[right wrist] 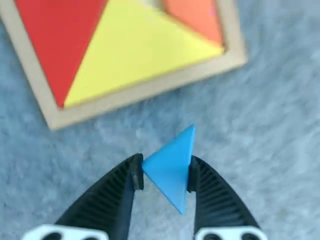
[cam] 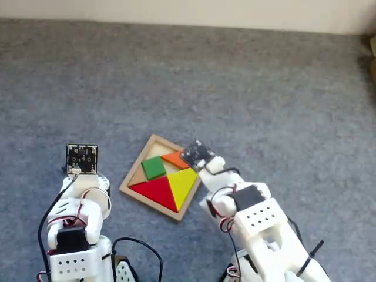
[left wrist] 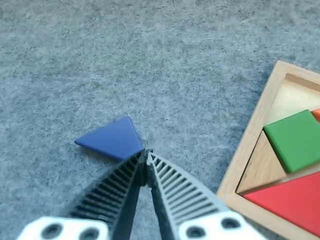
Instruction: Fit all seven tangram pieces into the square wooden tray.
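Observation:
The square wooden tray (cam: 150, 203) lies at mid-table, holding a green square (cam: 153, 167), an orange piece (cam: 174, 158), a red triangle (cam: 155, 191) and a yellow triangle (cam: 183, 182). My right gripper (right wrist: 164, 170) is shut on a light blue triangle (right wrist: 172, 165), just outside the tray's rim (right wrist: 140, 92) beside the yellow triangle (right wrist: 140, 45). My left gripper (left wrist: 146, 155) is shut with nothing in it; its tips hang above the edge of a dark blue triangle (left wrist: 112, 139) lying on the carpet, off the tray's rim (left wrist: 250, 140).
Grey carpet covers the table all around. Bare wood (left wrist: 295, 95) shows in the tray beyond the green square (left wrist: 295, 140). The left arm (cam: 81, 158) stands left of the tray; the right arm (cam: 247, 205) comes in from its right.

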